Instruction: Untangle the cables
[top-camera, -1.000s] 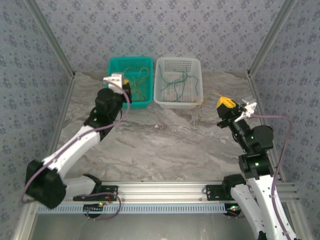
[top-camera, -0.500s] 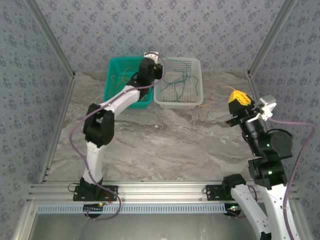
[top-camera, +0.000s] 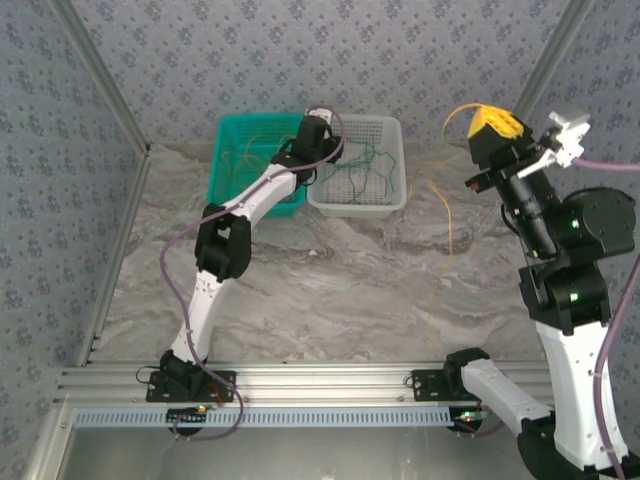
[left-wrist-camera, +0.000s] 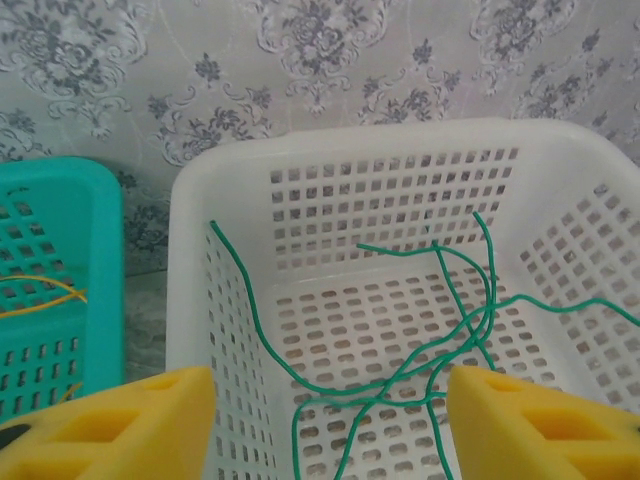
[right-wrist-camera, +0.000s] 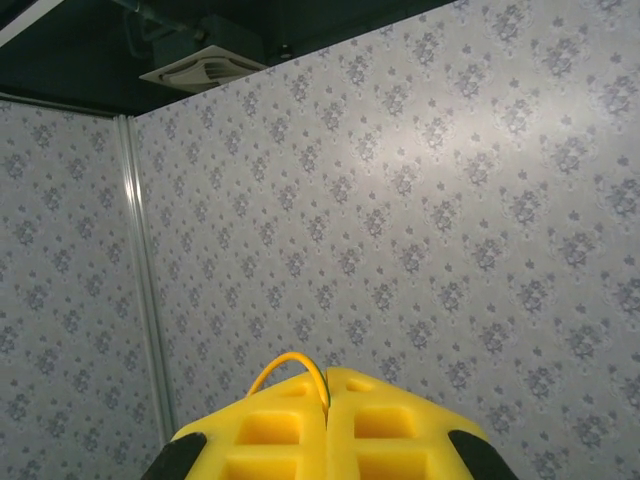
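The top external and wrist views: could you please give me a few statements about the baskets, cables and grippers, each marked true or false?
1. The green cables lie in the white basket. True.
2. The left gripper is shut on a green cable. False: its jaws stand apart above the white basket.
3. The right gripper is raised and shut on a yellow cable. True.
4. The teal basket stands to the right of the white basket. False: it stands directly to its left.
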